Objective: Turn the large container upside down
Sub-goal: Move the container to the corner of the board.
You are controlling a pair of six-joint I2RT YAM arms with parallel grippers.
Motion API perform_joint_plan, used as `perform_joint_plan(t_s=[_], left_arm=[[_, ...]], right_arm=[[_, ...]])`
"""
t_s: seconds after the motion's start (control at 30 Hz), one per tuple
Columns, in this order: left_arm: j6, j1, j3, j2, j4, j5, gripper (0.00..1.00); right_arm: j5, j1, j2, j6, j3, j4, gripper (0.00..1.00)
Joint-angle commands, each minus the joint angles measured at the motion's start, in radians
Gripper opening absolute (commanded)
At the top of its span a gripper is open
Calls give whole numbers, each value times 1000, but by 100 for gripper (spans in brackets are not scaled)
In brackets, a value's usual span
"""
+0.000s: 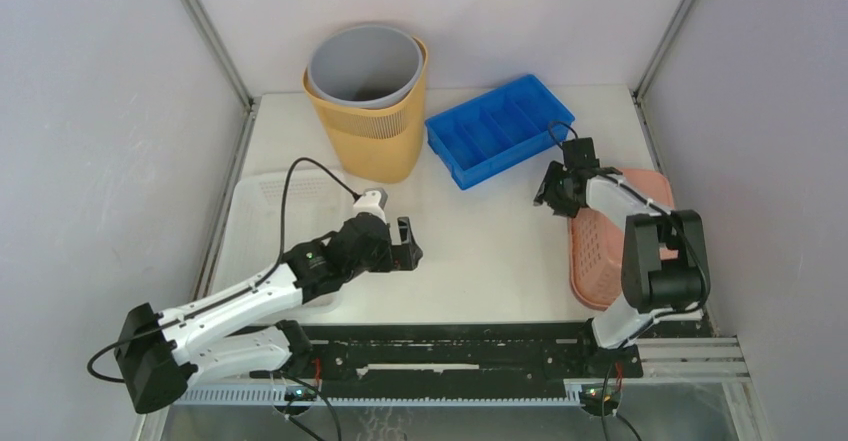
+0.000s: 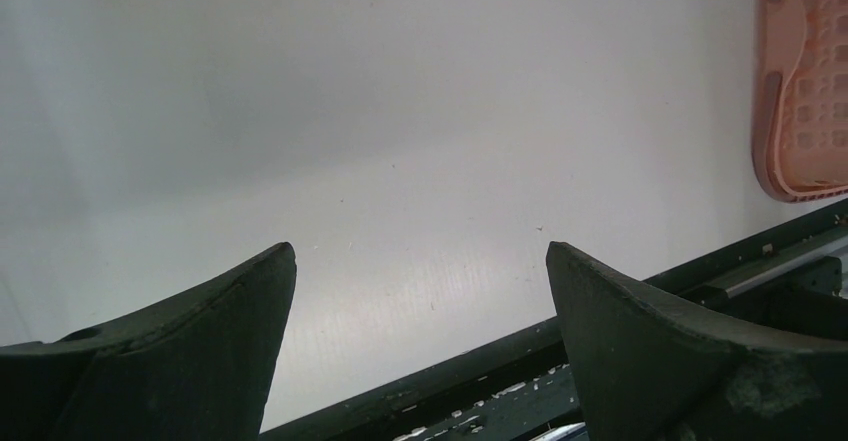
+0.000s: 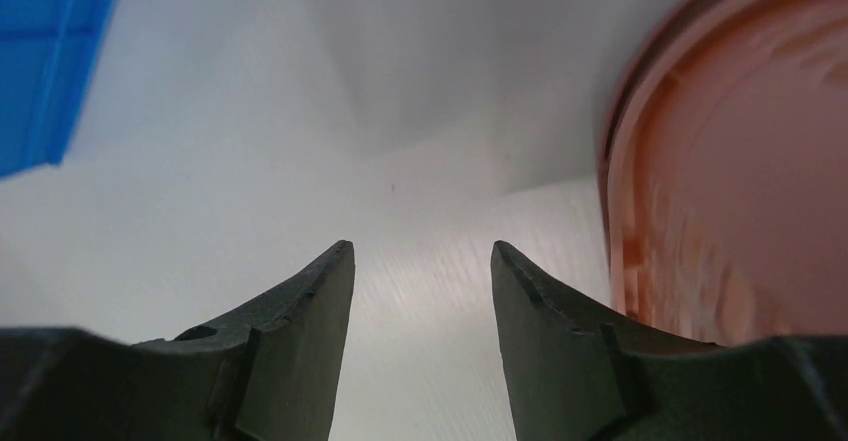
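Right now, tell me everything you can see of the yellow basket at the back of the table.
The yellow basket stands upright on the white table, toward the far edge and left of centre. It looks like plastic, round and tapering downward, with a band of narrow vertical slots below its rim. A grey bin is nested inside it, mouth up, with its rim above the yellow one. A blue divided tray lies close on its right; whether they touch cannot be told.
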Motion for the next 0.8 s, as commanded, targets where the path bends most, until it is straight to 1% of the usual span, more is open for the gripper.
perform_joint_plan(t_s=[0.0,0.13,0.37,0.43,0.57,0.63,0.67,0.77], left_arm=[[0,0,-9,-56,16,-42,100],[20,-1,6,-66,15,-27,100],[58,-1,15,-61,27,11,100],[57,-2,15,-64,23,10,100],[40,-1,-9,-98,38,7,100],[36,-2,-16,-115,37,8,100],[33,-2,-18,-123,32,5,100],[22,-3,-29,-155,13,-3,100]], right_arm=[[1,-45,79,33,100,61,62],[-16,-67,132,37,178,54,62],[-2,-64,95,-5,222,3,61],[-11,-33,42,-30,192,-7,61],[68,96,-89,-57,81,-36,62],[109,156,-138,-23,-1,-30,62],[124,175,-164,2,-60,-24,62],[164,224,-240,84,-162,-25,63]])
